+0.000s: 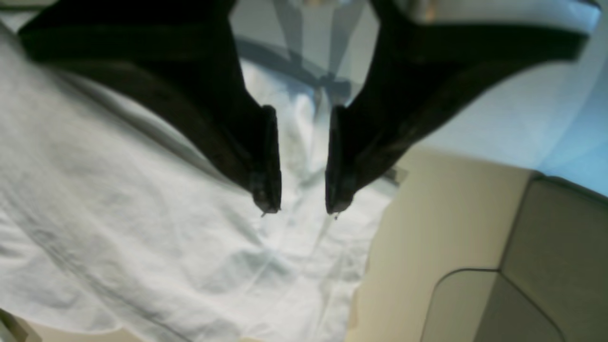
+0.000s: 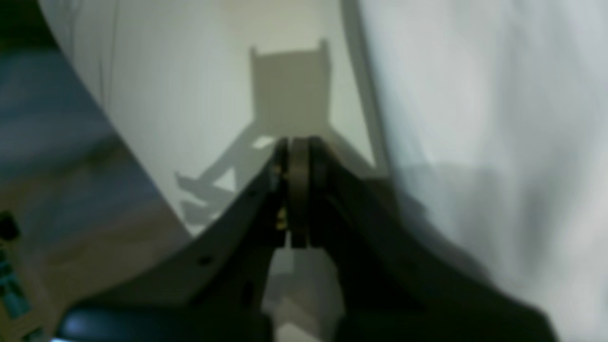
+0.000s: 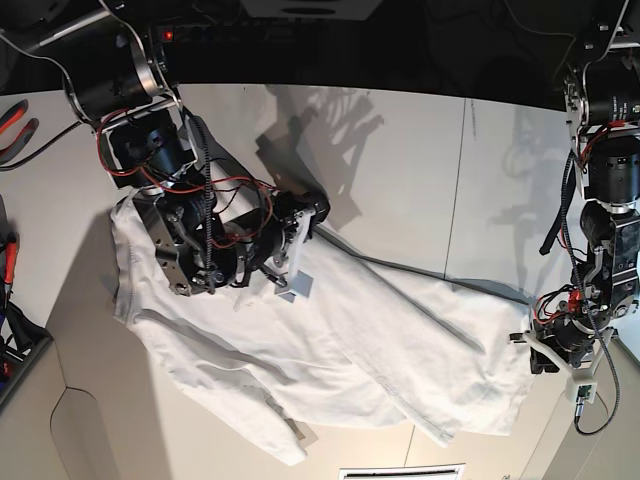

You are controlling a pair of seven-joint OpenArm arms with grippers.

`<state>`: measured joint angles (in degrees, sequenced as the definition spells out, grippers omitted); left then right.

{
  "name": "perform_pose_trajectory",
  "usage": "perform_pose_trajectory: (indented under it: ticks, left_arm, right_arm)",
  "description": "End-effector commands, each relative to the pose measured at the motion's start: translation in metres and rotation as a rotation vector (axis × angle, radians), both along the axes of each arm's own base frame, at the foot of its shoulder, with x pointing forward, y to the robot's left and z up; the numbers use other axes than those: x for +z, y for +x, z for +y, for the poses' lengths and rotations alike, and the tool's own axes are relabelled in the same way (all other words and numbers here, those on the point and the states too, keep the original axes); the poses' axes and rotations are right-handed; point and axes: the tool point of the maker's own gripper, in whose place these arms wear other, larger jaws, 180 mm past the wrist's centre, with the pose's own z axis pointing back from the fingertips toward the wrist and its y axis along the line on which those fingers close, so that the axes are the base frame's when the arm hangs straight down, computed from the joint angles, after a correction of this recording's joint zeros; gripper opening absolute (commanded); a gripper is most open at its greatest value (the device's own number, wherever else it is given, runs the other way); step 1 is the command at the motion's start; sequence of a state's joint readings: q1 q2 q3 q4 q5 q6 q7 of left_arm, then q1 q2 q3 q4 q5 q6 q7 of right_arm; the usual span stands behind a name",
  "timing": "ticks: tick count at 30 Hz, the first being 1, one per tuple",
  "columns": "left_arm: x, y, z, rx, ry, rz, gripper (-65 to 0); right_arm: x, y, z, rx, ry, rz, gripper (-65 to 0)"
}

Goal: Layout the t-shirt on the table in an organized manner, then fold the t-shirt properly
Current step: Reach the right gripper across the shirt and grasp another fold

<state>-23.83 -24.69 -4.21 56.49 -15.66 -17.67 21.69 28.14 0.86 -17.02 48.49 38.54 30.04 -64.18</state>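
The white t-shirt (image 3: pixel 350 340) lies crumpled and slanted across the table (image 3: pixel 400 150), from the far left down to the right front. My left gripper (image 1: pixel 303 206) hangs open just over the t-shirt (image 1: pixel 118 213) near its edge, and cloth shows through the gap between its fingers. In the base view this left gripper (image 3: pixel 530 352) is at the shirt's right end. My right gripper (image 2: pixel 297 142) is shut, with bare table (image 2: pixel 190 95) past its tip. The t-shirt (image 2: pixel 475 118) lies on the table to its right, and I see no cloth between the fingers. In the base view this right gripper (image 3: pixel 315 215) is at the shirt's upper edge.
A thin dark seam (image 3: pixel 465 180) crosses the table at the right. Rounded cut-outs (image 1: pixel 475 304) mark the table's front edge, also at the front left cut-out (image 3: pixel 90 430). Red-handled tools (image 3: pixel 15 115) lie at the far left. Floor (image 2: pixel 47 142) shows beyond the table's curved edge.
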Motion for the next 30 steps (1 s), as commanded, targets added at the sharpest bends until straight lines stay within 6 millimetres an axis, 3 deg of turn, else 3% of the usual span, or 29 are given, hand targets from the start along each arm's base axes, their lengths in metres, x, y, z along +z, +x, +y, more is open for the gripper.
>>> perform_pose_trajectory:
  ticks: [1,6,10,13,18,20,23,26,30]
  left_arm:
    - [0.028,0.012,0.008,-0.008,0.013,-0.07,-45.0]
    - [0.033,0.009,0.026,0.007,0.046,-0.067,-45.0]
    - [0.034,0.008,0.029,0.009,0.051,-0.067,-45.0]
    - [0.034,0.008,0.027,0.008,0.048,-0.067,-45.0]
    - [0.032,0.007,0.025,0.009,0.029,-0.068,-45.0]
    - [0.029,0.006,0.024,0.008,0.026,-0.062,-45.0]
    - [0.025,0.005,0.019,0.005,0.017,-0.057,-45.0]
    - [0.022,0.006,0.015,0.0,0.009,-0.056,-45.0]
    - [0.022,0.006,0.013,-0.001,0.005,-0.057,-45.0]
  right_arm:
    - [0.014,0.01,-0.001,0.01,0.029,-0.018,-65.0]
    - [0.033,-0.005,-0.008,0.038,0.174,0.081,-65.0]
    - [0.056,0.004,0.0,0.024,0.284,0.041,-65.0]
    - [0.079,0.031,0.016,-0.023,0.343,-0.112,-65.0]
    - [0.103,0.094,0.044,-0.161,0.316,-0.5,-65.0]
    - [0.108,0.107,0.056,-0.168,0.286,-0.623,-65.0]
    - [0.103,0.107,0.075,-0.118,0.211,-0.697,-65.0]
    - [0.082,0.1,0.085,-0.097,0.117,-0.678,-65.0]
    - [0.032,0.092,0.068,-0.069,-0.103,-0.662,-65.0]
